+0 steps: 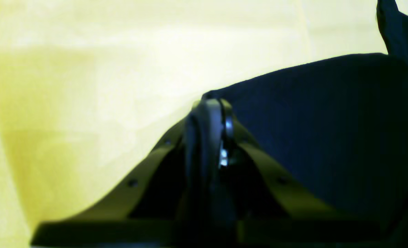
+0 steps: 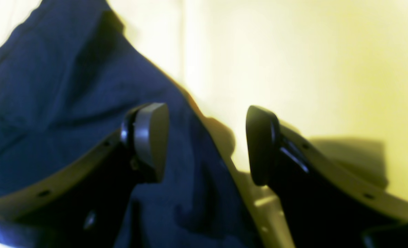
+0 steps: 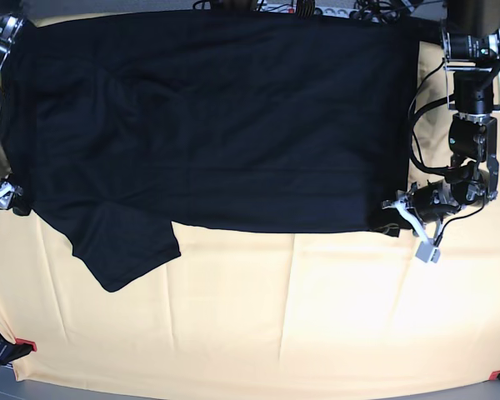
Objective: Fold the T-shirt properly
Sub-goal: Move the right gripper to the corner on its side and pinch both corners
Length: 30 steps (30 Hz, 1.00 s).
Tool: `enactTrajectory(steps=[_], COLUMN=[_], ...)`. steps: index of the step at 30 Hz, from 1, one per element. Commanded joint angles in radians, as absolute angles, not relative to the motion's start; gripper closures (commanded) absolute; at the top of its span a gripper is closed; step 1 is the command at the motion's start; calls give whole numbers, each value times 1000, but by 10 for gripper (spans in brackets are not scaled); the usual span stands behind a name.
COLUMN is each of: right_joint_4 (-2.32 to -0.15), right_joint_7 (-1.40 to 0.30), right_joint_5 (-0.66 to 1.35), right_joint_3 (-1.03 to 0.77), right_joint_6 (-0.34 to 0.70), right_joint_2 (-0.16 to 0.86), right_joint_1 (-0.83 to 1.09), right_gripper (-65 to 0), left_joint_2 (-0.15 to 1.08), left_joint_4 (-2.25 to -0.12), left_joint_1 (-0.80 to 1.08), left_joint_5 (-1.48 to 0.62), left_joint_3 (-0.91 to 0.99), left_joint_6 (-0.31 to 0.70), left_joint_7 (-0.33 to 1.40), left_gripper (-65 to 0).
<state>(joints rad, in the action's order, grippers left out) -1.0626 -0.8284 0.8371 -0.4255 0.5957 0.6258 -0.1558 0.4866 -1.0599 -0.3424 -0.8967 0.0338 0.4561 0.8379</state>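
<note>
The left hand (image 1: 209, 103) is clamped on the T-shirt (image 3: 217, 125) hem corner. The right hand (image 2: 207, 141) gapes wide — empty, one finger over the shirt's edge.

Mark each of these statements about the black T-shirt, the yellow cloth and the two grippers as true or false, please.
1. The left gripper is shut on the edge of the T-shirt. True.
2. The right gripper is shut on the shirt. False: its jaws stand wide apart, over the shirt's edge, holding nothing.
3. The T-shirt lies on a pale yellow cloth. True.
4. The shirt is already folded into a small square. False: it lies spread wide across the top of the cloth, with one sleeve sticking out.
5. In the base view, the sleeve sticks out at the lower right. False: it is at the lower left.
</note>
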Motion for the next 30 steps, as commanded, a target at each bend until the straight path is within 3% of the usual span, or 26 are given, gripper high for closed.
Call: enactTrajectory(steps=[1,6,14,20,25,27,30], right_joint_4=[-1033,-896,-892,-892,-892,-892,-893], right_joint_7=[-808,-807,-797,-875,-944,-939,-917], right_joint_5=[849,826,765,899,1016,1021,1017], right_joint_3=[-414,-363,-363,-363,-363,-363,-364], right_joint_6=[609,628,612,698,698,698,698], right_joint_2=[656,656,647,616,604,605,605], right_joint_1=[-204,-313,-292,-263,-264,-266,-269], right_gripper=[-377,-377,-377,-377,-375,-319,-66], left_joint_2=[504,504,503,501,501,501,501], left_joint_4=[-1071,-1071,-1071,-1071,-1071,-1071,-1071], left_joint_1=[-363,-363,-363,-363,-362,-363,-363], left_joint_5=[-891,-891,-891,-891,-894,-895,-895], left_joint_3=[39,39,39,39,39,39,39], left_joint_6=[453,453,453,453,453,453,453], left_joint_7=[839,839,839,839,839,839,839], left_gripper=[0,0,0,0,0,0,0])
